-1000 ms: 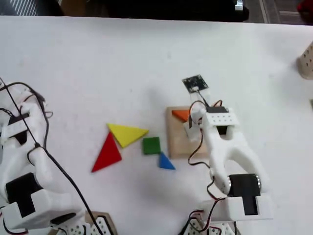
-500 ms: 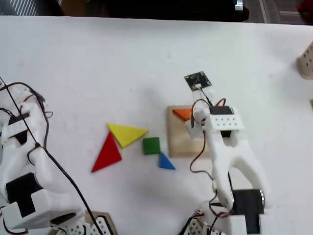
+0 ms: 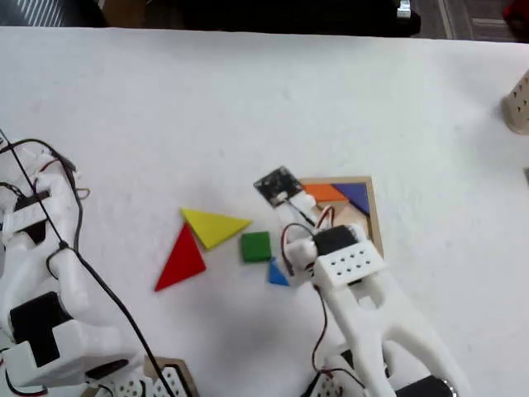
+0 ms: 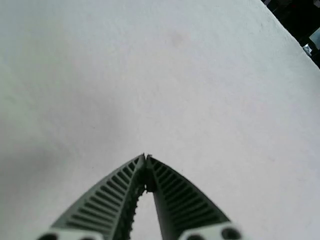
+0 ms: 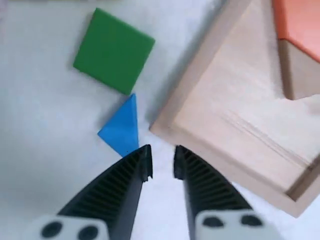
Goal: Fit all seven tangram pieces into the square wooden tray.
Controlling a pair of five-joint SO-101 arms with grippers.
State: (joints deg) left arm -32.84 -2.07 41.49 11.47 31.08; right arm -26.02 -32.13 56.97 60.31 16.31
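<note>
The square wooden tray (image 3: pixel 374 217) lies right of centre, with an orange piece (image 3: pixel 324 192) and a dark blue piece (image 3: pixel 355 195) in its far part. On the table left of it lie a yellow triangle (image 3: pixel 213 225), a red triangle (image 3: pixel 182 258), a green square (image 3: pixel 255 246) and a small blue triangle (image 3: pixel 278 275). My right gripper (image 5: pixel 160 162) hangs slightly open and holds nothing, just above the table between the blue triangle (image 5: pixel 122 129) and the tray's near corner (image 5: pixel 165 127). The green square (image 5: pixel 114 50) lies beyond. My left gripper (image 4: pixel 146 167) is shut over bare table.
The right arm (image 3: pixel 355 289) covers the tray's near left part. The left arm (image 3: pixel 37 281) and its cables stand at the table's left edge. A pale perforated block (image 3: pixel 518 103) sits at the far right edge. The far half of the table is bare white.
The right arm has pulled back from over the tray toward the front left, down beside the small blue triangle. The tray's orange and dark blue pieces are now uncovered. The left arm has not moved.
</note>
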